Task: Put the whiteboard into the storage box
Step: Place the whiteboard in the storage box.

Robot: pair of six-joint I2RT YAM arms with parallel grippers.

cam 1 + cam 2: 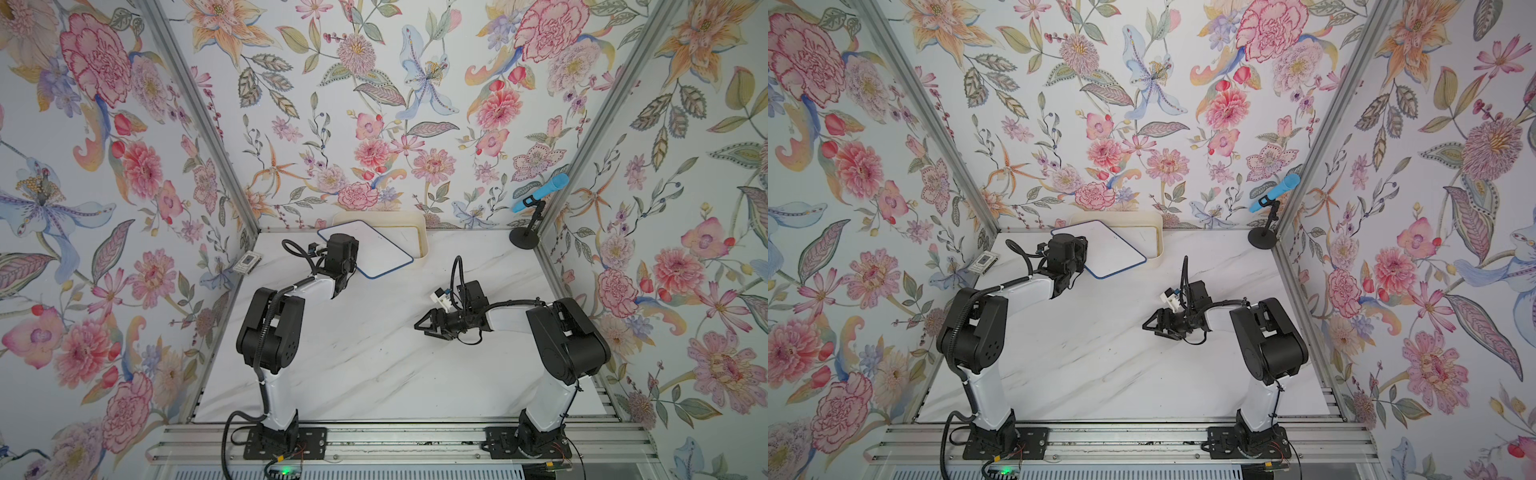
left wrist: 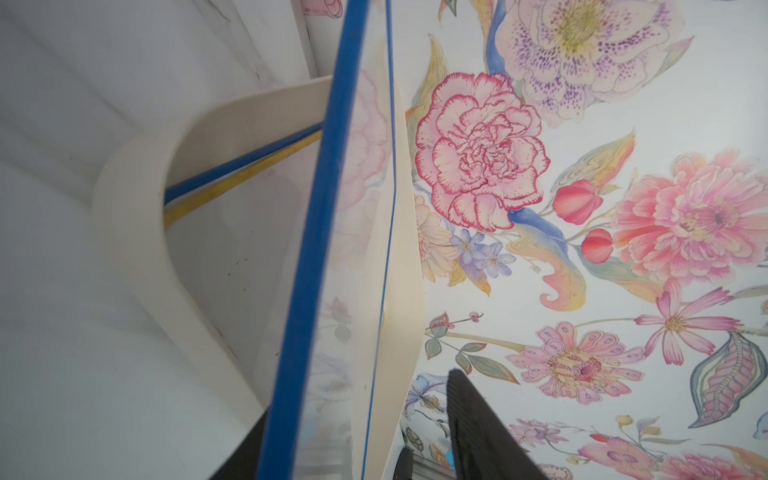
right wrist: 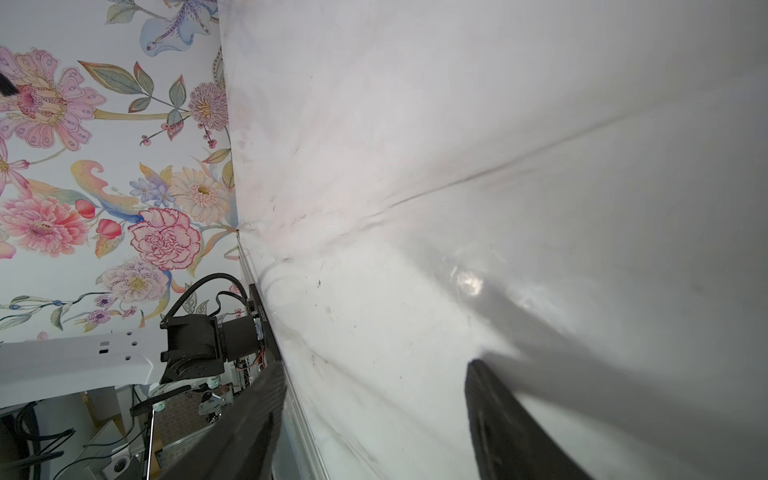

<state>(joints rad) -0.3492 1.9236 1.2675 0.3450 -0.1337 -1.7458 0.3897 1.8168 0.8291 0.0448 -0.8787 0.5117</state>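
Whiteboard [image 1: 374,253] is sitting clamped between left gripper [image 2: 357,411] fingers, tilting over the storage box [image 1: 422,232]. We are finding right gripper [image 3: 374,368] fingers apart.

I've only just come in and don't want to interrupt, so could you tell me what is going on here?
The left gripper holds a blue-framed whiteboard tilted over the cream storage box at the far edge of the table. One corner overhangs the near wall, so it is not in yet. Blue and yellow board edges show inside the box. The right gripper hangs open and empty above the table.
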